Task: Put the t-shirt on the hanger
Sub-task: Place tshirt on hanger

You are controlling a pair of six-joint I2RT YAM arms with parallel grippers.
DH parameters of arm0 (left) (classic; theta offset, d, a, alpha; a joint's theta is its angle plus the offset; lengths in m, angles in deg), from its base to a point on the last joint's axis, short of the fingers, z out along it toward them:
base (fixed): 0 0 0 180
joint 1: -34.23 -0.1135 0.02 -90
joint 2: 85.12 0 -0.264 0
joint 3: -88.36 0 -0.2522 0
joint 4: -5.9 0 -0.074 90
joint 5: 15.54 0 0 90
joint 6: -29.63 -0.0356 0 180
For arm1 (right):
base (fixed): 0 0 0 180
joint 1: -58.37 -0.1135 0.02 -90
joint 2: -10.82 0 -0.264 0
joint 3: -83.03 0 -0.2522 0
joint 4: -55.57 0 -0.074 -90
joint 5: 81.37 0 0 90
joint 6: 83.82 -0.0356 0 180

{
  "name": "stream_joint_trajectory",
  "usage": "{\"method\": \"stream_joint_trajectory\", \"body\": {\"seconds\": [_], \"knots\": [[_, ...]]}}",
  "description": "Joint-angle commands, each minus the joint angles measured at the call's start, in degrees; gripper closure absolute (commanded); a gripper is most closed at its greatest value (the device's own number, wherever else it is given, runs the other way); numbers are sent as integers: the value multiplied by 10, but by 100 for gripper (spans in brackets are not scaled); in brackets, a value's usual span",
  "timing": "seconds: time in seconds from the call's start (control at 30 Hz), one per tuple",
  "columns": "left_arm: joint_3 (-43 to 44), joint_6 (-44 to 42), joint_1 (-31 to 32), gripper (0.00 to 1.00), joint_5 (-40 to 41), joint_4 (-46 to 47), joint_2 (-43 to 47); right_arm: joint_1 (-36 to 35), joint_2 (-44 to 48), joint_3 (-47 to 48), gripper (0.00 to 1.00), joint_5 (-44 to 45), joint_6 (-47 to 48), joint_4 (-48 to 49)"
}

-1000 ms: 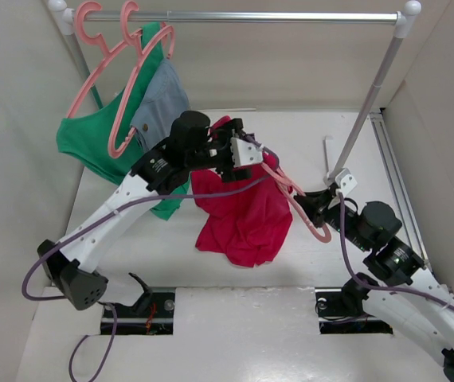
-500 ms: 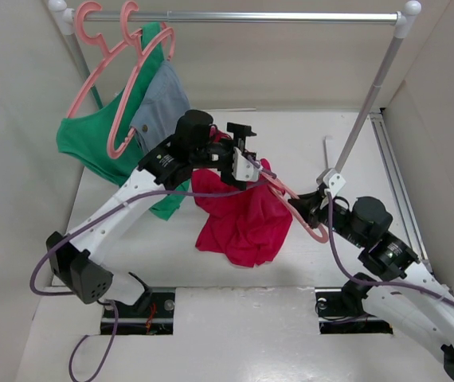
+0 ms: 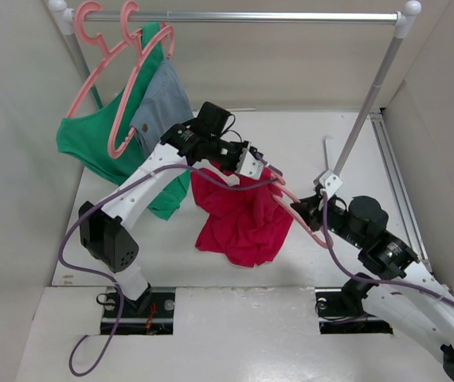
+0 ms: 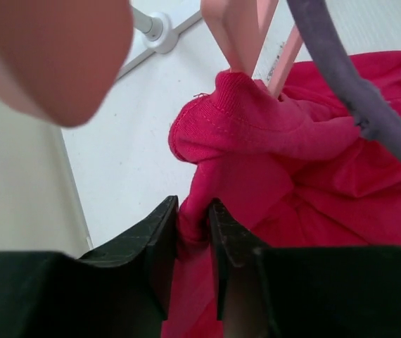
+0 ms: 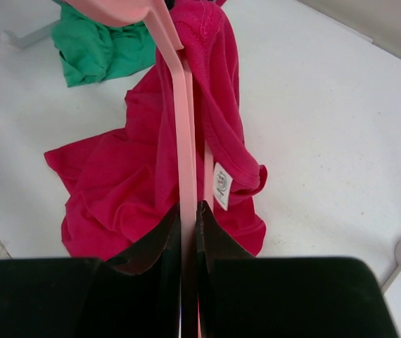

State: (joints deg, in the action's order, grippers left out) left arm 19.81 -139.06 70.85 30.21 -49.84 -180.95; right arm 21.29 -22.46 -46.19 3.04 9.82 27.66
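Note:
The crimson t-shirt (image 3: 243,219) hangs crumpled from the pink hanger (image 3: 295,203), its lower part lying on the table. My left gripper (image 3: 251,163) is at the shirt's upper edge and is shut on a fold of the red cloth. In the left wrist view the t-shirt (image 4: 292,162) is pinched between the black jaws of the left gripper (image 4: 193,211), and the hanger (image 4: 239,28) pokes into the fabric above. My right gripper (image 3: 311,208) is shut on the hanger's thin bar. In the right wrist view the hanger (image 5: 183,127) runs up from the right gripper (image 5: 188,211) into the t-shirt (image 5: 116,183).
A clothes rail (image 3: 243,16) spans the back on a slanted post (image 3: 370,103). Two pink hangers at its left end carry a green garment (image 3: 91,143) and a grey-blue piece (image 3: 163,99). White walls close both sides.
My left gripper, open before, swung right over the shirt's top and closed on the red cloth. The right arm edged the hanger slightly down.

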Motion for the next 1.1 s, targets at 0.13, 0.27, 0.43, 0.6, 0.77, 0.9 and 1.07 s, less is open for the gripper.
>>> {"method": "stream_joint_trajectory", "body": {"seconds": [0.13, 0.27, 0.43, 0.6, 0.77, 0.9, 1.07], "knots": [[-53, -44, 6, 48, -37, -70, 27, 4, 15, 22, 100, 9, -8, 94], [-71, -15, 6, 57, -37, -22, 21, 4, 4, 28, 100, 9, -3, 94], [-76, 19, 26, 100, -31, 5, 16, 4, 4, 28, 100, 9, -3, 94], [-77, 117, 26, 100, -26, 49, 16, 4, 4, 28, 100, 14, -3, 94], [-93, 248, -18, 100, 11, 136, 35, 4, -9, 28, 98, 49, -3, 70], [-122, 241, -30, 100, 50, 142, 67, 4, -54, 62, 29, 105, 2, 39], [-219, 143, -37, 100, 83, 113, 120, 4, -116, 132, 13, 124, 30, 18]]}}
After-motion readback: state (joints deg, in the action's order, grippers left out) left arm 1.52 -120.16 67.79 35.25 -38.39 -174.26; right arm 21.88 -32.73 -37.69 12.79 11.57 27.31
